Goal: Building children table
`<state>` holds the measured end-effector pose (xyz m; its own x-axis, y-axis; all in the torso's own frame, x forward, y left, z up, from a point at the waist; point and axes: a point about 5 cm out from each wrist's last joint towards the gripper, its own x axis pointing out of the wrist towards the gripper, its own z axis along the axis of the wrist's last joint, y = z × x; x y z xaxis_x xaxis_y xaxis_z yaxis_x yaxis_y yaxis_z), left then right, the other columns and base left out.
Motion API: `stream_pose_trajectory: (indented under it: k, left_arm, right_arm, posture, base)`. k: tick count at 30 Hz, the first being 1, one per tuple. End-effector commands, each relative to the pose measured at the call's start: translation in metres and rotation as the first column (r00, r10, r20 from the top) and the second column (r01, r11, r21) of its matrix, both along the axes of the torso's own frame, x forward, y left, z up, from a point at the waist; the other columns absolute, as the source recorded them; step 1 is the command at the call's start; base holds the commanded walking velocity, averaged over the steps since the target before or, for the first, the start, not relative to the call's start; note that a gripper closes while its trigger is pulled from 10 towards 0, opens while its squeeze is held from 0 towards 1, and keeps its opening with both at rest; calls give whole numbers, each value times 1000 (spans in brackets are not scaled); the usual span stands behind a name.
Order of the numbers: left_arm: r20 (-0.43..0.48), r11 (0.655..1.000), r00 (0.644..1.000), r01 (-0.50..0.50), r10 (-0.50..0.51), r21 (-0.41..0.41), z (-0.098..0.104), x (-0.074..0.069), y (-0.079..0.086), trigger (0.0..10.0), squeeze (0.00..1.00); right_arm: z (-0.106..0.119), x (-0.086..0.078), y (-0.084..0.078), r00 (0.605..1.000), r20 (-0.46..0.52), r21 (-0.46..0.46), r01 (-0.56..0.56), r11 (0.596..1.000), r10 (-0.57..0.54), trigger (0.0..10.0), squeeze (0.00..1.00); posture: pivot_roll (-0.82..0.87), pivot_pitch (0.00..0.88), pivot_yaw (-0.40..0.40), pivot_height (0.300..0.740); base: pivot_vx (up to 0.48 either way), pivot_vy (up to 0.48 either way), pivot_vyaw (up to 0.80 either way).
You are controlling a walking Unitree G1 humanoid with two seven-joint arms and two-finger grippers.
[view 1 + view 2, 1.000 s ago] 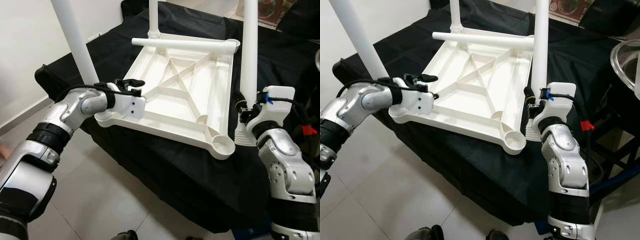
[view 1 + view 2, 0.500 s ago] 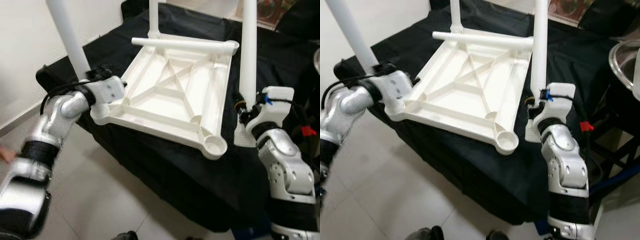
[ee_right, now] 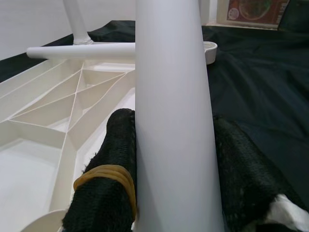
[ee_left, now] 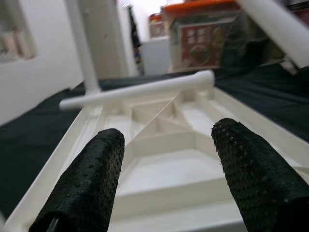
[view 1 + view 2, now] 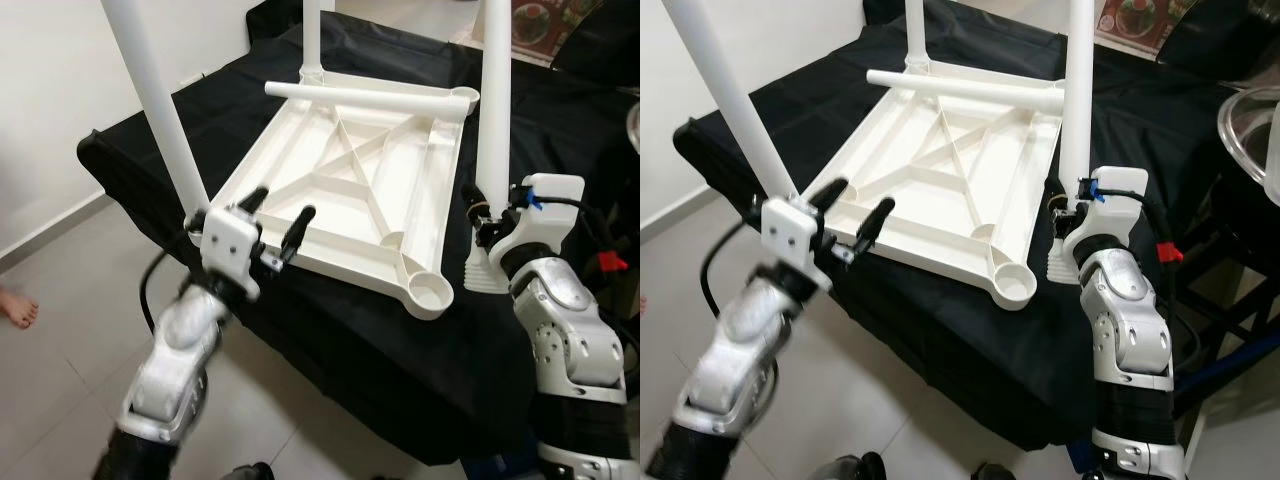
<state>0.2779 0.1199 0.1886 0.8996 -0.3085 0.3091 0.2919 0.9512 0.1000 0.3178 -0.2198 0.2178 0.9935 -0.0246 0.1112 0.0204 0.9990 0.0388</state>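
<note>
- An upturned white plastic tabletop [image 5: 350,190] lay underside up on a black cloth [image 5: 560,130] that covered a raised surface, its ribs forming a cross between the four corners.
- Two legs stood upright in its sockets: one leg at the near left corner [image 5: 160,110] and a second leg at the far left corner [image 5: 311,40].
- A loose leg [image 5: 365,95] lay flat across the far edge of the tabletop, its open end toward the right.
- The near right corner socket [image 5: 432,292] was an empty round cup.
- The left gripper [image 5: 278,218] hovered just at the near edge of the tabletop, beside the near left leg, its two black fingers [image 4: 87,179] spread apart with nothing between them.
- In the left wrist view those fingers pointed across the ribbed underside toward the loose leg.
- The right gripper [image 5: 482,222] was clenched on a fourth leg [image 5: 494,100], which it held upright just off the right edge of the tabletop, above the black cloth.
- In the right wrist view the fingers [image 3: 111,164] pressed against both sides of that white tube; one carried a yellow rubber band [image 3: 108,176].
- A person's bare foot [image 5: 15,308] rested on the tiled floor [image 5: 60,330] at the far left of the scene.
</note>
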Motion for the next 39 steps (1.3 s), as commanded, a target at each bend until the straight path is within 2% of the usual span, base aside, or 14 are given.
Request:
stream_pose_trajectory:
  k: [1,4,5,8,12,14,22,26,28,30,31,32,33,39]
  left_arm:
    - [-29,994,994,-107,107,-10,-2,-3,13,10000,0]
    - [-102,969,968,-238,230,-71,-9,-7,33,10000,0]
    - [-102,969,968,-238,230,-71,-9,-7,33,10000,0]
    - [-107,949,947,-311,304,-56,-7,-1,57,10000,0]
    - [-94,963,964,-255,247,-82,2,22,71,10000,0]
    - [-91,965,965,-251,244,-77,3,25,72,10000,0]
    - [-74,955,953,-297,295,-16,16,58,82,10000,0]
    - [-11,903,903,-429,429,16,41,75,110,10000,0]
    - [12,870,870,-493,493,22,51,79,125,10000,0]
    - [15,864,864,-503,503,23,52,79,128,10000,0]
    - [40,830,831,-557,555,39,61,81,144,10000,0]
    - [40,830,831,-557,555,39,61,81,144,10000,0]
    - [59,806,807,-590,587,46,67,83,156,10000,0]
    - [70,779,780,-625,621,54,73,86,173,10000,0]
  right_arm:
    - [0,0,0,1000,12,0,-11,1000,11,10000,0]
    - [1,1,1,1000,14,-6,-15,1000,15,10000,0]
    - [1,1,1,1000,14,-6,-15,1000,15,10000,0]
    - [2,1,2,1000,18,-8,-18,1000,18,10000,0]
    - [2,0,4,999,19,-5,-26,1000,26,10000,0]
    - [1,0,5,999,18,-5,-28,1000,28,10000,0]
    - [2,-2,7,999,20,-1,-38,999,38,10000,0]
    - [1,-5,4,999,12,-5,-32,999,32,10000,0]
    - [1,-6,3,1000,8,-7,-28,1000,28,10000,0]
    - [1,-6,2,1000,7,-7,-28,1000,28,10000,0]
    - [-1,-7,1,1000,1,-8,-24,1000,24,10000,0]
    - [-1,-7,1,1000,1,-8,-24,1000,24,10000,0]
    - [-1,-8,1,1000,-3,-9,-24,1000,24,10000,0]
    - [-2,-8,3,1000,-7,-9,-28,1000,28,10000,0]
  posture:
    - [-44,160,-5,740]
    - [-43,158,-6,740]
    - [-43,158,-6,740]
    - [-45,156,-8,740]
    - [-49,160,-12,740]
    - [-49,160,-11,740]
    - [-71,167,-8,740]
    - [-83,181,-6,740]
    - [-84,185,-5,740]
    - [-84,185,-5,740]
    - [-84,195,-7,740]
    - [-84,195,-7,740]
    - [-84,197,-7,740]
    - [-85,200,-9,740]
  base:
    - [0,0,0]
    - [0,0,0]
    - [0,0,0]
    - [0,0,0]
    - [0,0,0]
    - [0,0,0]
    - [0,0,0]
    - [0,0,0]
    - [0,0,0]
    - [0,0,0]
    - [0,0,0]
    - [0,0,0]
    - [0,0,0]
    - [0,0,0]
